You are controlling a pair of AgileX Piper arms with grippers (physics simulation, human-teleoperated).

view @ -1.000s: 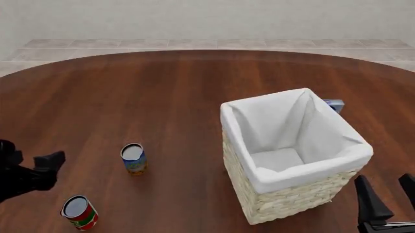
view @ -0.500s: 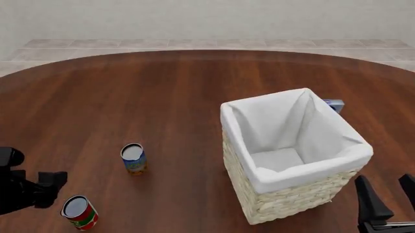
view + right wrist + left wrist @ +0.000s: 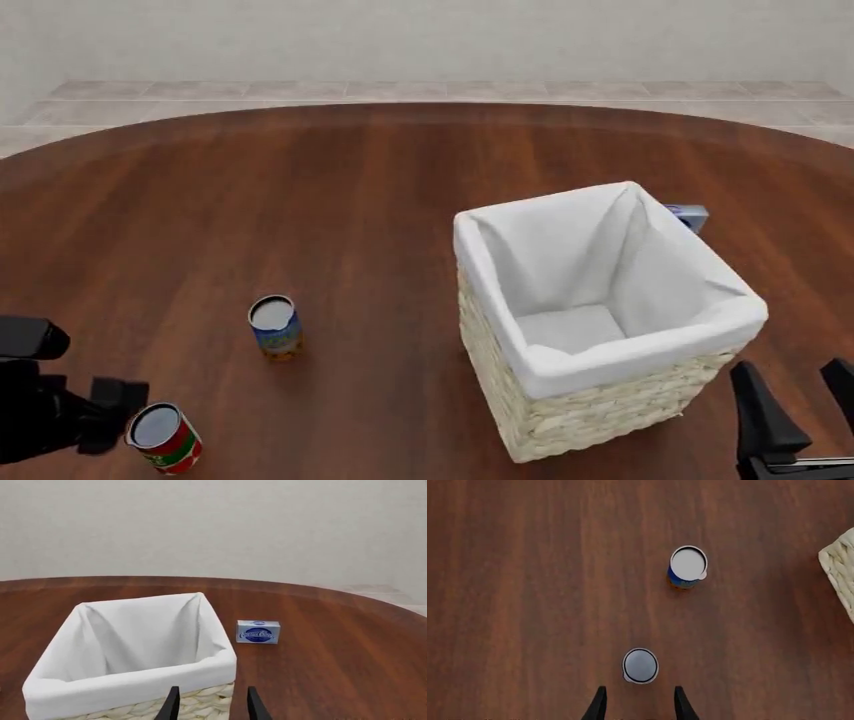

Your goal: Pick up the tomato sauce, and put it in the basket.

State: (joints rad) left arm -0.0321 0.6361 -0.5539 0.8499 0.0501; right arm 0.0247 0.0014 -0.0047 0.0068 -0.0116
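The tomato sauce [image 3: 164, 438], a small red-labelled can with a silvery top, stands upright near the table's front left edge. In the left wrist view the tomato sauce [image 3: 640, 666] shows top-on, just beyond the fingertips of my left gripper [image 3: 639, 706], which is open and centred on it without touching. From the front, the left gripper [image 3: 104, 410] hangs close beside the can on its left. The basket [image 3: 534, 385], pale wicker with a white liner, stands right of centre. Near its front right corner my right gripper [image 3: 798, 402] is open and holds nothing.
A blue-and-orange can [image 3: 275, 327] stands upright behind and to the right of the tomato sauce, also seen as the blue-and-orange can [image 3: 686, 568]. A small blue box [image 3: 258, 631] lies behind the basket [image 3: 127, 685]. One wicker corner of the basket [image 3: 840, 572] shows in the left wrist view.
My left gripper has moved toward the table's near edge and closer to the tomato sauce can. The right arm, both cans and the basket have not moved.
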